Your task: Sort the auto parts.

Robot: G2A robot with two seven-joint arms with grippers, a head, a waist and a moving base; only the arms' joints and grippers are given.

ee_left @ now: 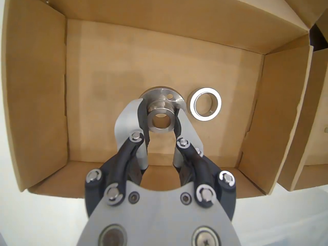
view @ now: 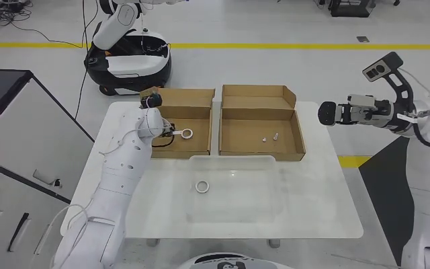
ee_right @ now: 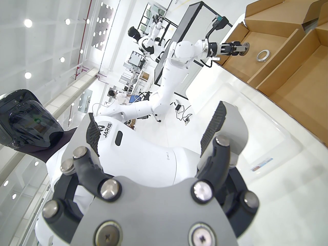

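Flanged hub (ee_left: 160,115) in left fingers (ee_left: 124,122), over box (ee_left: 164,52)

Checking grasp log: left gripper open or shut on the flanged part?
Shut on it: left gripper clamps the hub of the flanged part from both sides, inside the cardboard box.

A robotics lab is indicated: a glossy pale floor (view: 302,27) is marked with a yellow line (view: 269,46), another white robot (view: 131,60) is parked at the upper left of the top view, cables (view: 13,13) are strewn in that corner, and rows of ceiling lights (ee_right: 28,22) are seen overhead.
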